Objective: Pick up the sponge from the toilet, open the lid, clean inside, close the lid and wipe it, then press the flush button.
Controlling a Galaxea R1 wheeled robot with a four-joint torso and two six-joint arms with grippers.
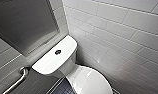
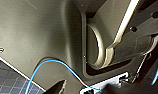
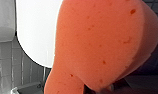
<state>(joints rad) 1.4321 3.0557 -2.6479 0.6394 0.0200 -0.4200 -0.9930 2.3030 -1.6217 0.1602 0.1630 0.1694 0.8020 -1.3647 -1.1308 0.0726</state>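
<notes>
Diagonally, toilet [image 1: 68, 67] axis, lid [image 1: 93, 81] nearest.

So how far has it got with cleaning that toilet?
Done: the sponge is off the toilet, apparently gripped by the right arm. In hand: the sponge is held close up, while the lid is down. I can't tell from a closed lid whether the inside has been cleaned. Left, at least: the flush button, with nothing on it.
</notes>
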